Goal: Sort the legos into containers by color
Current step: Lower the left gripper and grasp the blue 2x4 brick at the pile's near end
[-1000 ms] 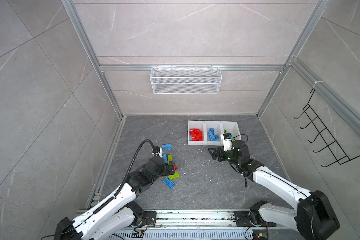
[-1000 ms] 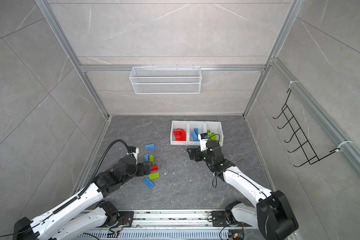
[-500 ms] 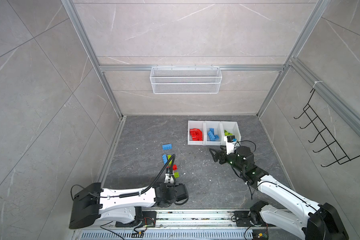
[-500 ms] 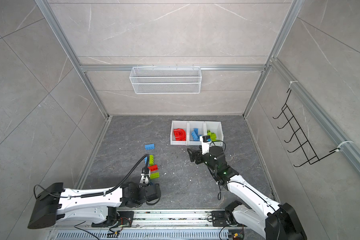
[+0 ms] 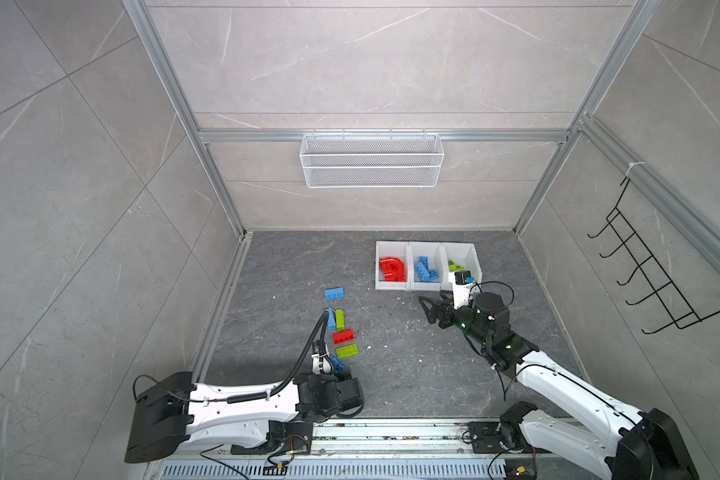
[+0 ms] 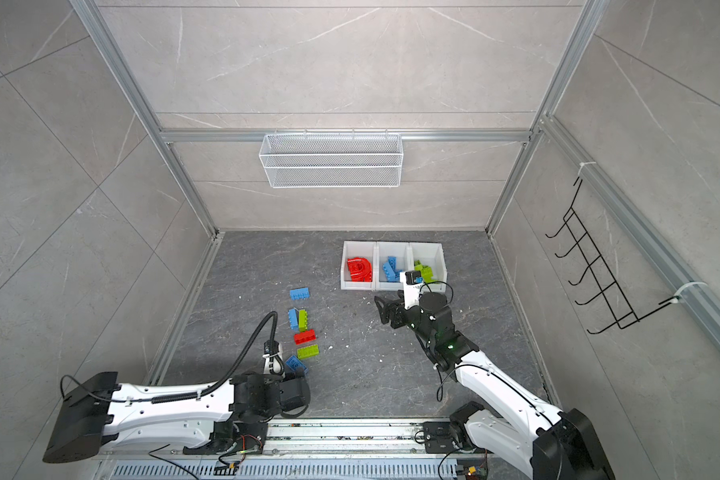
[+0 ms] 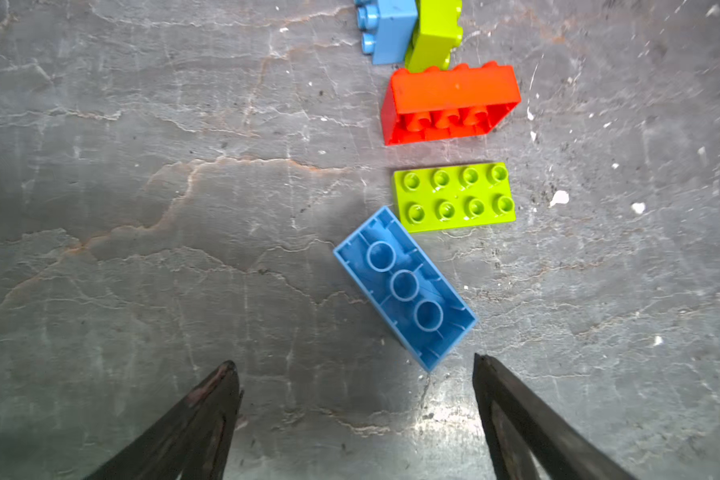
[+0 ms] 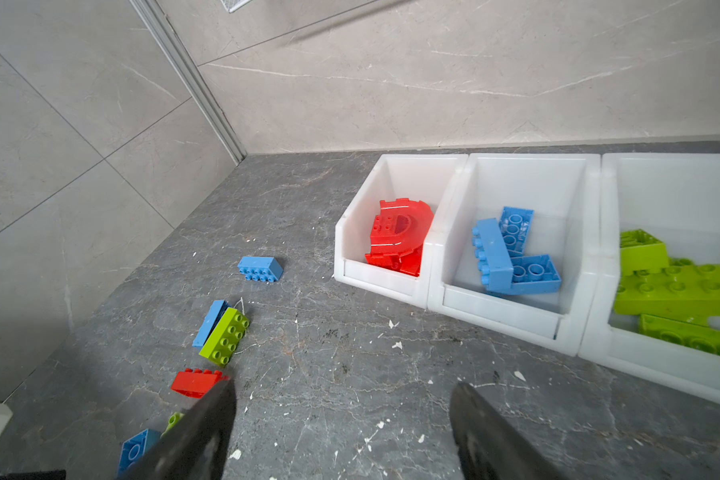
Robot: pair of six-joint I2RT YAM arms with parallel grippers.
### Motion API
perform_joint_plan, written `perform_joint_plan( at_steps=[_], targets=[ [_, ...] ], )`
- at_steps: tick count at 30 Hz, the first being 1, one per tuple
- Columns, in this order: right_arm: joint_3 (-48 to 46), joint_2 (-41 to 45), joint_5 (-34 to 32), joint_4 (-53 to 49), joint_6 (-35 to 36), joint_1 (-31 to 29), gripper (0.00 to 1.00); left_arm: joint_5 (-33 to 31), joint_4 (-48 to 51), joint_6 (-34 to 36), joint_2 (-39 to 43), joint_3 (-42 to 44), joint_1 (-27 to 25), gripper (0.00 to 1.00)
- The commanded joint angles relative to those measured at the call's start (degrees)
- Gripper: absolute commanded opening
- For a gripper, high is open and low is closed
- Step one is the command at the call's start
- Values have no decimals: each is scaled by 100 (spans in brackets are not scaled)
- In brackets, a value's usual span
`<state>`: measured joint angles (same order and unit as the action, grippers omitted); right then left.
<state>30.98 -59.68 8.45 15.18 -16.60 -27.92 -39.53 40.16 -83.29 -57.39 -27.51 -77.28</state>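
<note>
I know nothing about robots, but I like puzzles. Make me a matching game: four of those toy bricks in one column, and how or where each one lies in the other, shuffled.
Things
1. red arch piece
2. loose red brick
3. lime brick between that red brick and brick 4
4. blue brick nearest the left gripper

States
A. hollow side up
B. studs up
C. inside a white bin
D. tipped on its side

Pairs: 1-C, 2-D, 3-B, 4-A
</note>
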Motion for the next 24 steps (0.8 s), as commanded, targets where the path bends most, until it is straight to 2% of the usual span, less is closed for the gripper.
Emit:
perform_joint_plan(
  at_steps=[1,4,6,9,12,16,18,20,22,24],
  targets=[
    [326,-420,570,-92,40,-117,74,-551,492,-264,592,-79,-40,91],
    [748,-982,644,-524,113,-388,70,-711,721,-74,1266,-39,13,94],
    [909,-1212,464,-702,218,-597,69,-575,641,134,1637,51,20,89],
    [1015,-1332,234,-836,335,-785,69,-345,526,68,1750,163,21,88],
    [977,-1299,90,-837,368,-798,70,-180,74,111,1268,135,20,89],
    [906,-1174,-35,-791,355,-803,74,-210,-120,89,80,-259,22,99],
    [854,-1114,-121,-749,334,-796,75,-261,-129,109,-400,-439,92,99],
    [815,-1069,-158,-710,344,-797,75,3,-478,396,-650,-437,385,99],
    [770,-1038,-181,-661,357,-799,75,569,-1335,876,-712,-129,854,99],
    [735,-991,-221,-622,359,-801,76,818,-2058,1190,-742,139,1068,98]
  ],
)
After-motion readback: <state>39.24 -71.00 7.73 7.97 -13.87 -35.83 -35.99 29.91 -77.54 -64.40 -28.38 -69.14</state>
